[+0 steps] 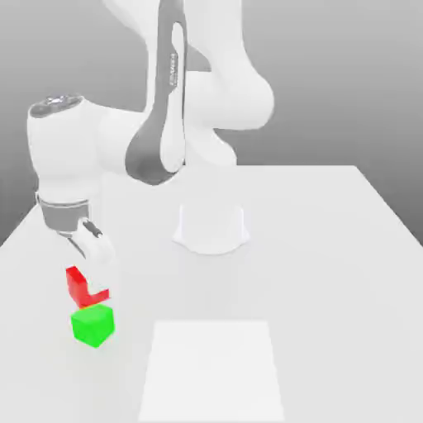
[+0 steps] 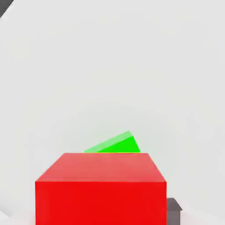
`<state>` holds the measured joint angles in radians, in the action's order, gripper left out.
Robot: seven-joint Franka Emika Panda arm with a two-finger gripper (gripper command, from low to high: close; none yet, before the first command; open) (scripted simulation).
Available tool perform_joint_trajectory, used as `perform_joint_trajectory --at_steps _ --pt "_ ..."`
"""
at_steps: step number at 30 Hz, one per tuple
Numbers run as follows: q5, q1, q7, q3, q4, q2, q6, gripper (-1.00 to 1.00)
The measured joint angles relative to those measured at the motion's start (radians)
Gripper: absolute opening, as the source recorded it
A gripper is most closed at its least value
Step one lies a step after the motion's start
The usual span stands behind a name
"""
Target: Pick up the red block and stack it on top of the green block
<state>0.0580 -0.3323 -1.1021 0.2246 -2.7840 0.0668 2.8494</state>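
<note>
The red block point(image 1: 76, 286) is a small cube with flat, matte, evenly coloured faces and crisp straight edges. The green block point(image 1: 93, 325) is a cube of the same plain kind, bright and sharp-cornered. Both are over a smooth, pale counter point(image 1: 322, 289) with no visible grain, on which a flat, white, four-sided panel point(image 1: 211, 372) shows near the front. The arm point(image 1: 223, 91) has glossy white, rounded shells with dark grey sections.

The jaws point(image 1: 97, 285) are clamped on the red block, closed as far as its width lets them. In the exterior view, the red block sits in their grip just behind the green block, toward the exterior view's left; whether the two blocks touch, I cannot tell. In the hand view, the red block covers part of the green one, which lies turned at an angle to it.

Counted up: one red block, one green block, one white panel, one arm.
</note>
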Motion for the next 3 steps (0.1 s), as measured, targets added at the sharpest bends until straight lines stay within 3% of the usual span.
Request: perform_joint_trajectory --at_steps 1,3 --pt "0.021 -0.006 0.015 -0.011 0.001 0.027 0.025 1.00" --pt "0.021 -0.006 0.015 -0.011 0.001 0.027 0.025 1.00"
